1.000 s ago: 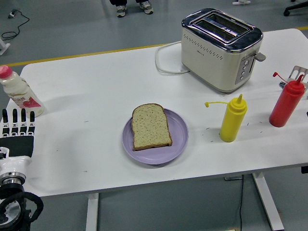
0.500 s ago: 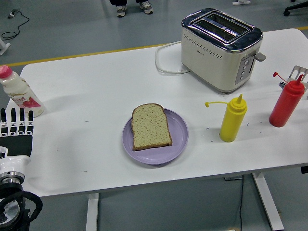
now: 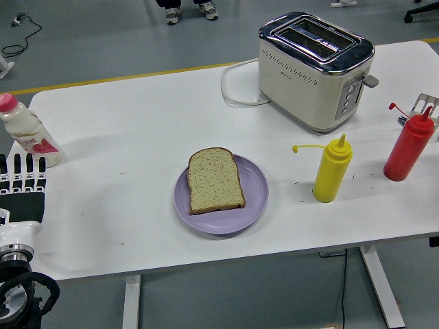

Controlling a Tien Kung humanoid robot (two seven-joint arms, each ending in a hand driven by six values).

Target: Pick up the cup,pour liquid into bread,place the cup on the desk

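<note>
left hand (image 3: pixel 20 188) nudged left, fingers straight

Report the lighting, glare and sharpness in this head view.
Head view: even overhead light, soft shadows beside the yellow squeeze bottle and toaster; bright glare on the toaster's chrome top; bread and plate sharp; left hand at the frame edge, also in focus.

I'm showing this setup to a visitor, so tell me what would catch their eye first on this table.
Probably the slice of bread on the purple plate at the table's middle, then the yellow squeeze bottle and red squeeze bottle to its right. The cream and chrome toaster stands at the back, right of centre, and the robot's left hand rests, fingers straight, at the left edge by a pink-capped milk bottle.
</note>
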